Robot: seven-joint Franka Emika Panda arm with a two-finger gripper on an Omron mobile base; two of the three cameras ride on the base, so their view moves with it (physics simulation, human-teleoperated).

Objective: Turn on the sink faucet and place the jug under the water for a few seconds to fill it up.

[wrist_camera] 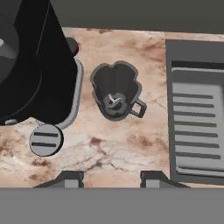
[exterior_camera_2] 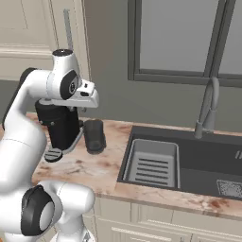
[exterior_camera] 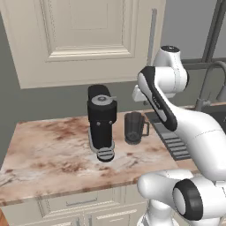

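Hovering: gripper (wrist_camera: 112,177) open, empty | jug (wrist_camera: 115,90) below, apart

Flat even rendered light, soft faint shadows, no glare, sharp throughout

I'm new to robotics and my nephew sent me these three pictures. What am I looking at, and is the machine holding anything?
It is a white robot arm in a computer-drawn kitchen. Two pictures come from cameras behind it, on the left and the right; the third looks down from its hand. On the marbled counter stand a black coffee machine and, beside it, a dark jug with a loop handle. To the right are the sink, with its slatted rack, and the tall faucet; I see no water running. The gripper hangs above the jug with its fingers apart, holding nothing.
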